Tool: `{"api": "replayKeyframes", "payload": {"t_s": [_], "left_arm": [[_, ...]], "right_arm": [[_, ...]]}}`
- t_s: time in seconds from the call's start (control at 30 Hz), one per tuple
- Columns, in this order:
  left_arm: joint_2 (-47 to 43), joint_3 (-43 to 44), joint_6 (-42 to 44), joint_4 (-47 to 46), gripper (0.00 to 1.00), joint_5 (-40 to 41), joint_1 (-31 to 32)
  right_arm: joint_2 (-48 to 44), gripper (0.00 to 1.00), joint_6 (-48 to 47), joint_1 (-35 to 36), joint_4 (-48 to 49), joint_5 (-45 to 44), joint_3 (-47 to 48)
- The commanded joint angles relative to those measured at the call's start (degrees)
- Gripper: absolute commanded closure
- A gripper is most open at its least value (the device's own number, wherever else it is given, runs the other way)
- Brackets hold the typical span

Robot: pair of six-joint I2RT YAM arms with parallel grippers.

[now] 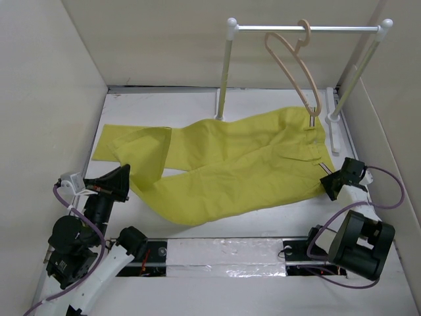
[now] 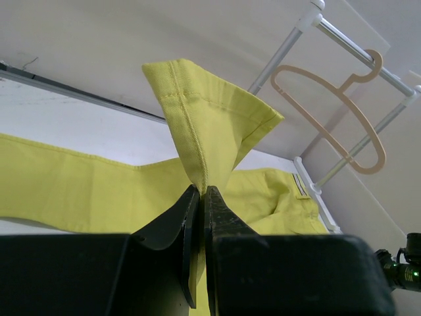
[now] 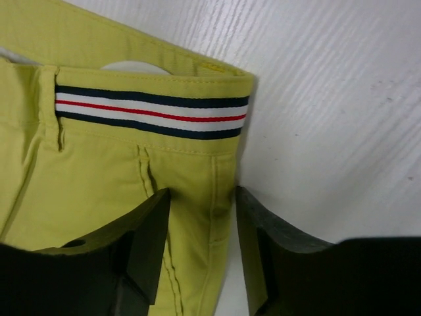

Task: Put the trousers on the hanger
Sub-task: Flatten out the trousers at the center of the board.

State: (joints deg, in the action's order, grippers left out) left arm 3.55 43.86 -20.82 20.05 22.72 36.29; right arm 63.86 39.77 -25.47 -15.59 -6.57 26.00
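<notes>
The yellow-green trousers (image 1: 230,164) lie spread on the white table, waistband at the right, legs running left. My left gripper (image 1: 122,179) is shut on the hem of one leg (image 2: 204,118), which stands up folded above the fingertips. My right gripper (image 1: 329,181) is open, its jaws straddling the trousers' edge (image 3: 197,197) just below the striped waistband (image 3: 151,113). The beige hanger (image 1: 294,62) hangs by its hook from the white rail; it also shows in the left wrist view (image 2: 335,112).
The white rail stand (image 1: 306,28) stands at the back right, its feet (image 1: 333,125) beside the waistband. Beige walls close in the table on the left, back and right. A taped strip (image 1: 223,257) runs along the near edge between the arm bases.
</notes>
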Motion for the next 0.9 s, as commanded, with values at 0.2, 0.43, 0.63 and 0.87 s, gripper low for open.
{"api": "replayKeyframes", "payload": {"t_s": [0.2, 0.43, 0.63, 0.87], "left_arm": [[-1.27, 0.35, 0.43, -2.12, 1.0, 1.36, 0.36], [-0.74, 0.44, 0.43, -2.3, 1.0, 1.27, 0.36], [-0.21, 0.62, -0.01, -1.86, 1.0, 1.89, 0.36], [-0.39, 0.79, -0.54, -1.6, 1.0, 3.2, 0.88]], "right_arm": [[2.16, 0.83, 6.63, 3.24, 7.24, 1.04, 1.87], [-10.91, 0.9, 5.77, 4.73, 1.29, -10.37, 2.11], [-20.34, 0.9, -0.38, -1.14, -7.24, -16.88, 8.45], [-31.59, 0.9, -11.36, -4.76, -17.61, -22.61, 14.78]]}}
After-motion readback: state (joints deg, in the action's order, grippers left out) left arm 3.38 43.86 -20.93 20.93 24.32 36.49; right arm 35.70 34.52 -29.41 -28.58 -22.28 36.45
